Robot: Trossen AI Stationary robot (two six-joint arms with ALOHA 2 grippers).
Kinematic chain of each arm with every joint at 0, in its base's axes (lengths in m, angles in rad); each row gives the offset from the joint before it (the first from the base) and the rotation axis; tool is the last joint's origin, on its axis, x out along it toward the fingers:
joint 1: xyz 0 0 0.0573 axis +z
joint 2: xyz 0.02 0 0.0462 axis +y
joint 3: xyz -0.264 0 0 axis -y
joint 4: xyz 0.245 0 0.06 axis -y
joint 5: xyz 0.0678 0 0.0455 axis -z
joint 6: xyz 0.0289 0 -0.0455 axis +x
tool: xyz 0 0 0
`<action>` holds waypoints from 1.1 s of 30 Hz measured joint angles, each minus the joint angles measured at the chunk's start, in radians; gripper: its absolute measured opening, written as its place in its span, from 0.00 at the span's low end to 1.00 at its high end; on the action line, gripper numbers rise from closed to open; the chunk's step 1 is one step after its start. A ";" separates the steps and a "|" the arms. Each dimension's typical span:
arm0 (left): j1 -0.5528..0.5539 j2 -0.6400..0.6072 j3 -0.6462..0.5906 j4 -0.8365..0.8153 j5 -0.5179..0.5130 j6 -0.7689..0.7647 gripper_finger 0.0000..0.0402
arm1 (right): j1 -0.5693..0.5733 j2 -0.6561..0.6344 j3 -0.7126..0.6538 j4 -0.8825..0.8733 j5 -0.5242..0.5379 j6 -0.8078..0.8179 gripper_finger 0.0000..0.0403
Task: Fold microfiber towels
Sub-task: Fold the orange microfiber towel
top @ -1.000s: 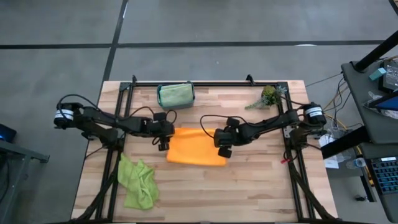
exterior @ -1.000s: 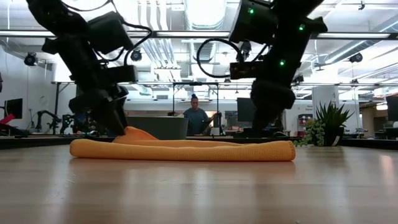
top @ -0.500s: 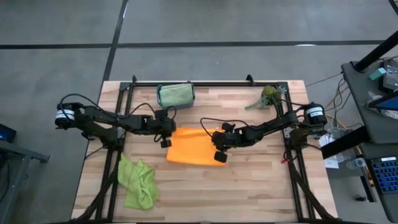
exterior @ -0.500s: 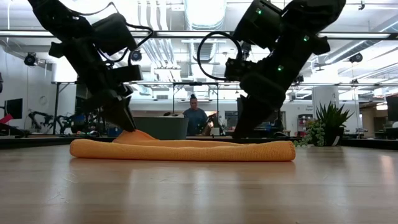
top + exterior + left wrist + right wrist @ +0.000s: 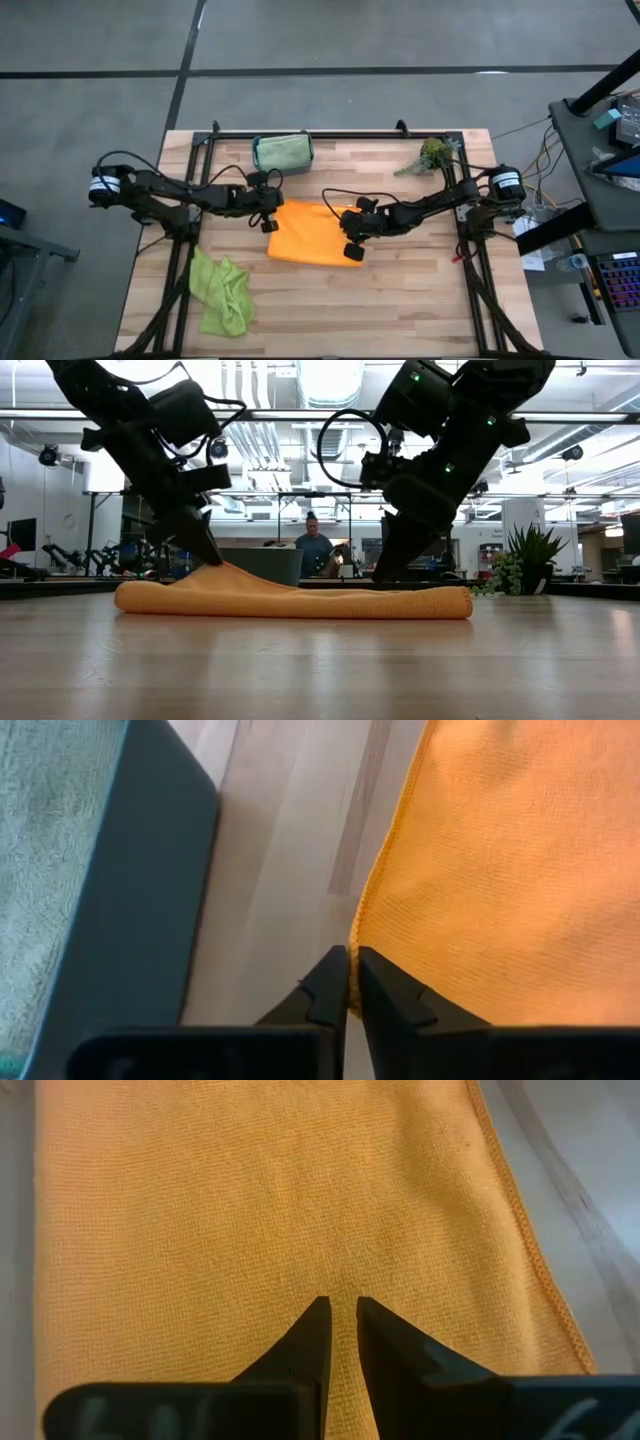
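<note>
The left gripper (image 5: 349, 982) is pinched together on the hemmed edge of the orange towel (image 5: 312, 235), lifting that edge into a small peak off the worktop (image 5: 400, 300). The right gripper (image 5: 342, 1325) is nearly closed, its fingertips just above the cloth on the towel's opposite side. Just beyond the left gripper sits a teal bin (image 5: 281, 153); a lime green towel (image 5: 222, 292) lies crumpled well apart.

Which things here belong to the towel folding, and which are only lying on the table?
For the job:
- orange towel, pinched by left gripper
- lime green towel, crumpled
- pale green towel in the bin

Lying about:
- teal bin
- plant sprig
</note>
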 joint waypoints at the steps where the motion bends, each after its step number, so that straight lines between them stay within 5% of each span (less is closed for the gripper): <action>1: 0.000 0.000 0.000 0.001 0.004 -0.003 0.04 | 0.000 -0.002 0.000 -0.003 0.000 0.002 0.11; 11: -0.002 -0.026 0.020 -0.045 0.013 -0.003 0.31 | 0.007 -0.085 0.002 -0.039 0.000 0.048 0.11; 16: -0.010 -0.084 0.059 -0.148 0.027 -0.003 0.43 | 0.012 -0.147 0.002 -0.111 0.000 0.212 0.11; 23: -0.038 -0.175 0.076 -0.148 0.240 -0.013 0.46 | 0.020 -0.163 0.002 -0.182 -0.121 0.507 0.15; 33: -0.199 -0.141 0.070 -0.141 0.327 -0.062 0.46 | 0.081 -0.152 -0.015 -0.156 -0.082 0.613 0.36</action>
